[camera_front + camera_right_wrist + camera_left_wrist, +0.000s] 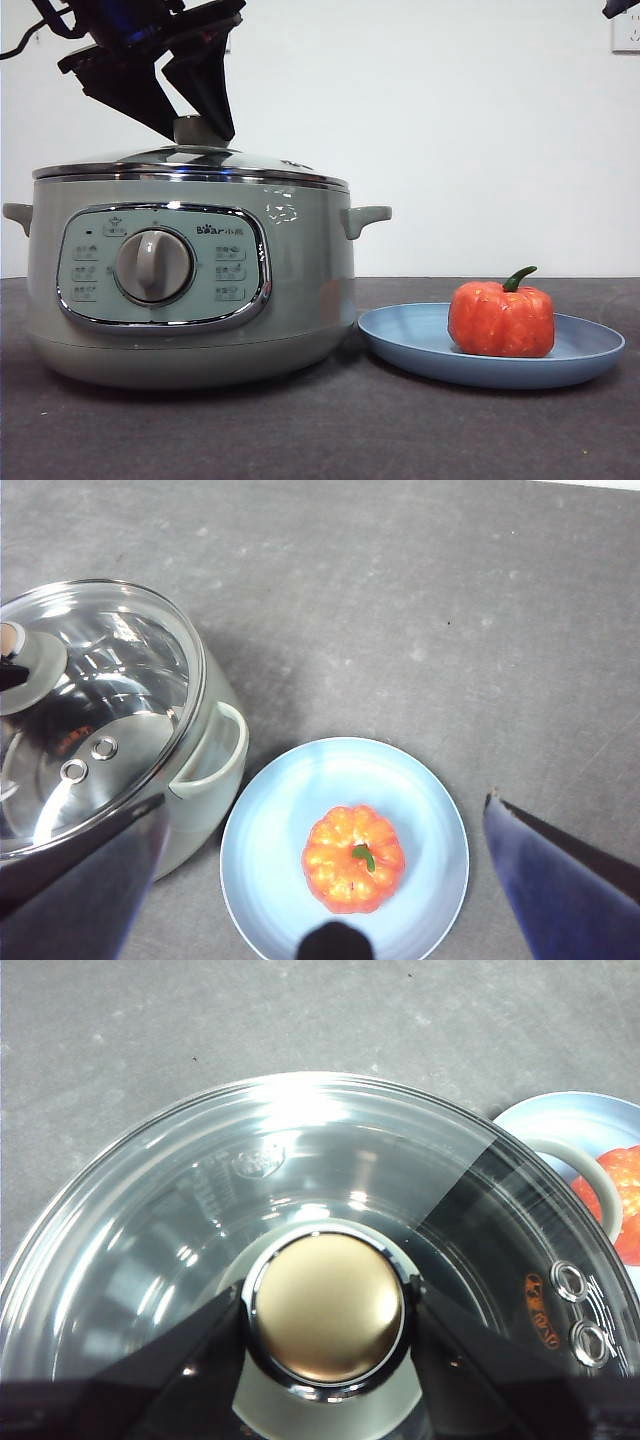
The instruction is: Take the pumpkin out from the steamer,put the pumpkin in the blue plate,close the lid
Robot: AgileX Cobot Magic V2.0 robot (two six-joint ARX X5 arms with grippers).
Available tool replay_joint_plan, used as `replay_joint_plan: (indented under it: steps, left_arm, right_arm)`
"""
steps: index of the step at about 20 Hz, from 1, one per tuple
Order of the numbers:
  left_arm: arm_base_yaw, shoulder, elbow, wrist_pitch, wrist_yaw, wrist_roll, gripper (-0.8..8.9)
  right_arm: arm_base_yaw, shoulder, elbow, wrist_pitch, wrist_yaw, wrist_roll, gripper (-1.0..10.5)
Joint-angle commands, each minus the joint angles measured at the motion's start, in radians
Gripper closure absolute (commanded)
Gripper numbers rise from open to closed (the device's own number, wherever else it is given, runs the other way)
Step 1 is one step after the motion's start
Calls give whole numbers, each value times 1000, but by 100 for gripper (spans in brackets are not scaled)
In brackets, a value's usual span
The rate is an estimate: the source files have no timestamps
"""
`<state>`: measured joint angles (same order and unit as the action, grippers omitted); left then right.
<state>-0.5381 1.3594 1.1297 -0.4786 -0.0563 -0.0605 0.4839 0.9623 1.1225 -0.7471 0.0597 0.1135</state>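
On the blue plate (430, 880) the pumpkin (353, 858) sits stem-up; left end effector (325, 1325) straddles the lid (200, 1250) knob.

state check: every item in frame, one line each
lid: seated on the steamer, knob between the left end effector's jaws
steamer: closed, upright
pumpkin: upright on the blue plate
blue plate: flat on the table beside the steamer
left end effector: at the knob
right end effector: open, above the plate

Left gripper (325, 1320) low, jaws flanking lid knob (325, 1305); right gripper (325, 880) raised, jaws spread.
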Motion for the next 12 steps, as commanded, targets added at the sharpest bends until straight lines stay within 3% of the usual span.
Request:
replay_joint_plan:
  steps: [1,7,12]
  left_arm:
    - [3,3,2,-8,-19,31,342]
    - [3,-30,2,-34,-20,31,343]
    - [0,-165,3,-240,18,31,350]
  right_arm:
    - [0,-1,-9,5,1,10,321]
    - [0,-1,-9,-6,-1,10,321]
    - [1,-1,-9,-117,-3,9,380]
